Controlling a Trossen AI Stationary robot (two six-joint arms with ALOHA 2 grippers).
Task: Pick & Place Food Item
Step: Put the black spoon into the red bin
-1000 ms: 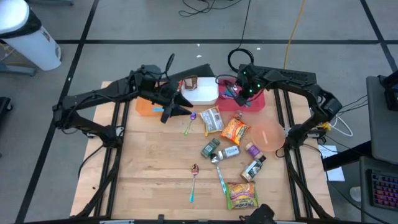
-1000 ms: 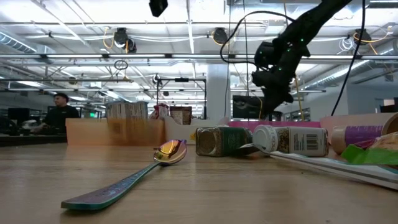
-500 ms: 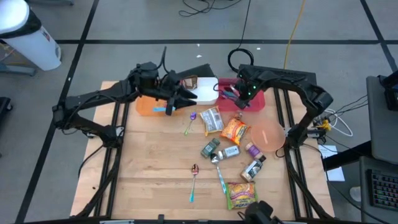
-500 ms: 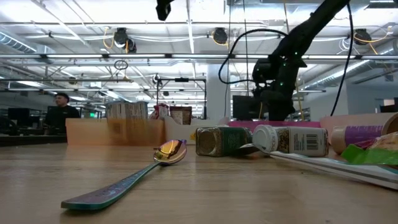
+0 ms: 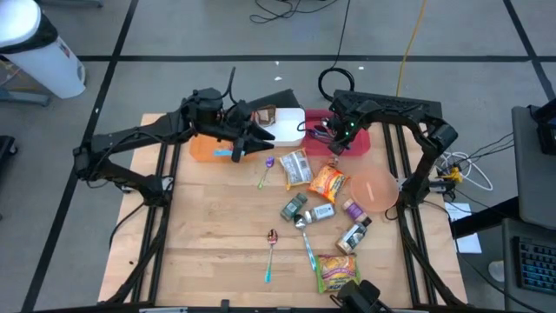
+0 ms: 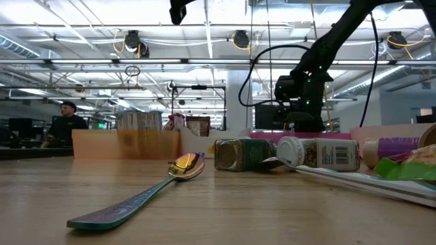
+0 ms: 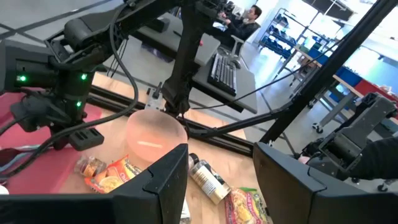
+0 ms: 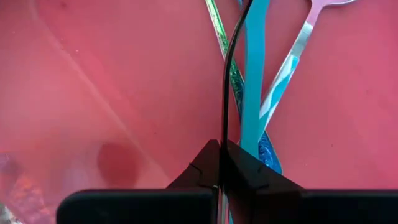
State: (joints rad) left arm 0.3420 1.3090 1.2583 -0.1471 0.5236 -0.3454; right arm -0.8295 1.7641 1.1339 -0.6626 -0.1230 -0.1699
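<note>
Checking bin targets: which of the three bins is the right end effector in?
The red bin, rightmost of the row; the right end effector sits over its cutlery.

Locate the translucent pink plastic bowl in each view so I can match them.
High view: translucent pink plastic bowl at the table's right edge, right of the orange snack packet.
Low view: hidden or too unclear to tell.
Left wrist view: bowl mid-frame, beyond the same packet.
Right wrist view: not in it.
Shared landmark: the orange snack packet.

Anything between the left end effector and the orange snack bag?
On the table, a clear packet lies between the left end effector and the orange snack bag. The end effector hangs raised, so a descent from above looks unblocked.
</note>
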